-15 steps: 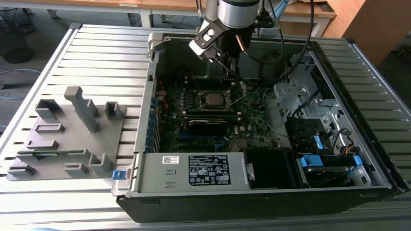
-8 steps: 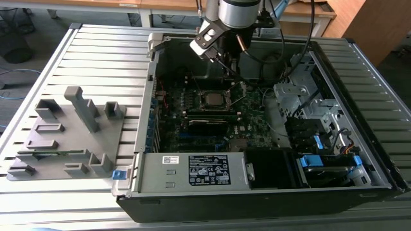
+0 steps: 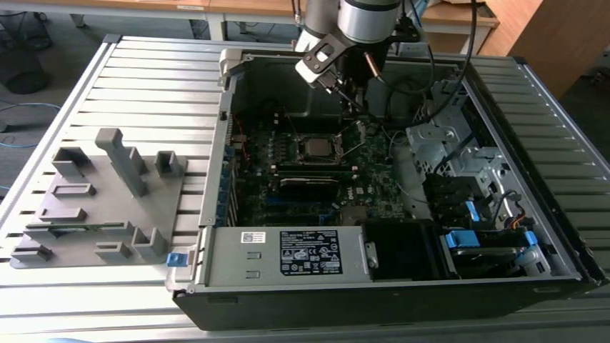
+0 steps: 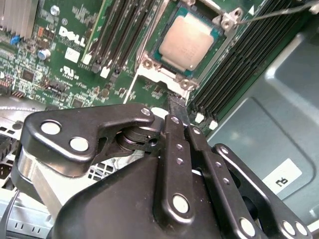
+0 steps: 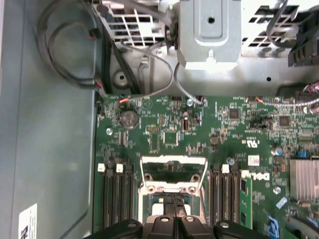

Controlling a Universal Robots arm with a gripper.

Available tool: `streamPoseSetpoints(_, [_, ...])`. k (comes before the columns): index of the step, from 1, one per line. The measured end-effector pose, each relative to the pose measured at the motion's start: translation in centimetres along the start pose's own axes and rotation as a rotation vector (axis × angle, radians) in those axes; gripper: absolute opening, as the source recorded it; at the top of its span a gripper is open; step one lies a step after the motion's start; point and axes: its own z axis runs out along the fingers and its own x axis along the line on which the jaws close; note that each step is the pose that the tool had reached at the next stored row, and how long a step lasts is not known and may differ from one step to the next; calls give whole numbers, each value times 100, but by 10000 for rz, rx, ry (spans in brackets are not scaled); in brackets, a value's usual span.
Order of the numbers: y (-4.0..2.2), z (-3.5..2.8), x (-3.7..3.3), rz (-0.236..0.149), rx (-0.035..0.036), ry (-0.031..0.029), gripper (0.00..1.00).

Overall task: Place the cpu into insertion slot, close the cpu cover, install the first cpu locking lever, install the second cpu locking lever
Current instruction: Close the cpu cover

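Geometry check for you.

Your gripper (image 4: 176,104) is clenched. The fingers (image 4: 172,149) are pressed flat together and I see nothing between them. The tip hangs low over the motherboard (image 4: 75,64), just beside one end of the insertion slot (image 4: 148,63) and clear of the chip.

The cpu (image 4: 188,44) is seated, with its silver top flat and square inside the slot's rim and fully bare in the second wrist view. I read the placing step as done.

The cpu cover (image 5: 174,160) is not down. In the first wrist view it's a silver frame swung up off the socket, and green board shows through its window. It looks hinged at the slot end nearest your fingertip.

The relation that matters is in the second wrist view. Along the fingers' line the order reads tip, a pale edge that I take for the cover, then chip. So the cpu lies straight ahead of the closed fingers with the raised cover across that line. I can't tell whether tip and cover touch.

On axes, the fingers run roughly parallel to the long black memory slots (image 4: 124,30) flanking the socket. The cover's free bar runs crosswise to them.

A thin wire lever (image 4: 271,14) trails away from a socket corner and looks unlatched.

In the exterior view the gripper (image 3: 351,107) sits near the socket, toward the exterior view's right of the cpu (image 3: 318,148).
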Motion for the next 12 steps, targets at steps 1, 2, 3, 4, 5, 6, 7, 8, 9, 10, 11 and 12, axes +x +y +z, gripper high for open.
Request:
streamPoseSetpoints(1, [19, 1, 0, -1, 0, -1, 11])
streamPoseSetpoints(2, [43, 2, 0, 0, 0, -1, 11])
streamPoseSetpoints(3, [48, 3, 0, 0, 0, 0, 11])
streamPoseSetpoints(4, [51, 3, 0, -1, 0, -1, 11])
streamPoseSetpoints(5, [52, 3, 0, 0, 0, -1, 11])
streamPoseSetpoints(6, [52, 3, 0, 1, 0, -1, 11])
streamPoseSetpoints(7, [52, 2, 0, 1, 0, -1, 11])
streamPoseSetpoints(8, [52, 2, 1, 1, 0, -1, 11])
streamPoseSetpoints(9, [53, 2, 1, 0, -1, 1, 11])
streamPoseSetpoints(10, [53, 2, 1, 0, -1, 1, 11])
streamPoseSetpoints(11, [53, 1, 0, 0, 0, 0, 11])
streamPoseSetpoints(12, [52, 1, 0, 0, 0, 0, 11])
